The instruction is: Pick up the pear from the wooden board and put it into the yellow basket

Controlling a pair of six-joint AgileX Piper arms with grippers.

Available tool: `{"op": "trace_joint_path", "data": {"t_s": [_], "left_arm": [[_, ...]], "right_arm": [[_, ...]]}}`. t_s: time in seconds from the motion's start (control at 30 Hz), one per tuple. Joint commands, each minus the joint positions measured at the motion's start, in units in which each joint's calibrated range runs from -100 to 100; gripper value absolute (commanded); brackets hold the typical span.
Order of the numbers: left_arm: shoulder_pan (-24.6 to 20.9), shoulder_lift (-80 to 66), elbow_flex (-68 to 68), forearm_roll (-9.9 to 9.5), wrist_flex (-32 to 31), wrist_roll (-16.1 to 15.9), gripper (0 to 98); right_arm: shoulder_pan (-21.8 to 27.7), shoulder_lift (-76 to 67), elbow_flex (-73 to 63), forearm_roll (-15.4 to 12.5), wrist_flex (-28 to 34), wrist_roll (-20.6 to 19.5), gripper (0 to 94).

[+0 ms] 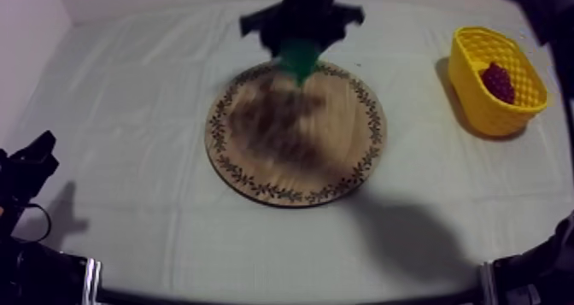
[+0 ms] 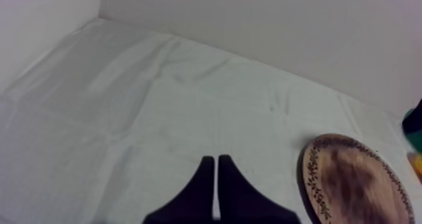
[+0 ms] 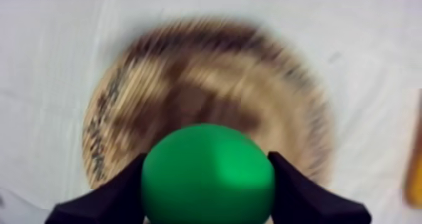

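The green pear (image 1: 299,59) hangs in the air above the far rim of the round wooden board (image 1: 295,146), with my right gripper (image 1: 301,37) shut on it. From the right wrist, the pear (image 3: 208,175) sits between the two black fingers (image 3: 113,192), the board (image 3: 188,107) lying below it. The yellow basket (image 1: 474,103) stands at the right of the table and holds a small red fruit (image 1: 498,81). My left gripper (image 1: 34,159) rests low at the left, and its fingers (image 2: 216,186) lie together as a narrow wedge.
The board's edge (image 2: 351,182) lies to the right of my left gripper. The grey-white cloth (image 1: 128,112) is bare between the board and the left arm. A white wall (image 2: 282,26) closes the far side.
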Motion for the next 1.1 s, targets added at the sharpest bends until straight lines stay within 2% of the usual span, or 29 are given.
{"op": "trace_joint_path", "data": {"t_s": [0.0, 0.23, 0.47, 0.8, 1.07], "left_arm": [[0.02, 0.0, 0.0, 0.02, -0.01, 0.01, 0.1], [0.02, 0.0, 0.0, 0.02, -0.01, 0.01, 0.1], [0.02, 0.0, 0.0, 0.02, -0.01, 0.01, 0.1], [0.02, 0.0, 0.0, 0.02, -0.01, 0.01, 0.1], [0.02, 0.0, 0.0, 0.02, -0.01, 0.01, 0.1]], "right_arm": [[3.97, -5.0, 0.86, 0.38, -0.69, 3.59, 41.1], [12.35, -12.95, 5.28, 1.7, -3.33, 9.51, 41.6], [19.35, -17.71, 11.41, 3.31, -7.73, 13.31, 41.2], [27.48, -19.16, 17.24, 5.5, -14.97, 15.54, 41.8], [32.0, -19.32, 27.0, 6.74, -23.12, 14.92, 42.3]]}}
